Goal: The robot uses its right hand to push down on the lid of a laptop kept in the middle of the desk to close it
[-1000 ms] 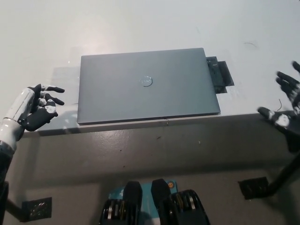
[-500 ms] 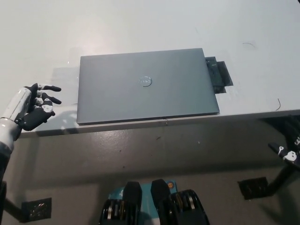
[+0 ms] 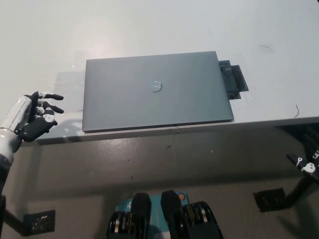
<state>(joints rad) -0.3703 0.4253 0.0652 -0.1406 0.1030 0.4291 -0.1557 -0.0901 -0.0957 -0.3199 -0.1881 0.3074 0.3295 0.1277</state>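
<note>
Barely visible right hand (image 3: 305,165) cropped, grip unclear, laptop (image 3: 156,90) closed, left hand (image 3: 35,117) partly curled, empty

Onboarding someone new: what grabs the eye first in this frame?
The closed grey laptop lying flat mid-desk, near the front edge, a dark pad at its right side. The white left hand hovers partly curled at the desk's left edge; the right hand sits low at far right.

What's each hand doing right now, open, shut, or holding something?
Left hand: partly curled, empty, at the desk's left edge, clear of the laptop.
Right hand: barely in view at the picture's right edge; cannot be told.
</note>
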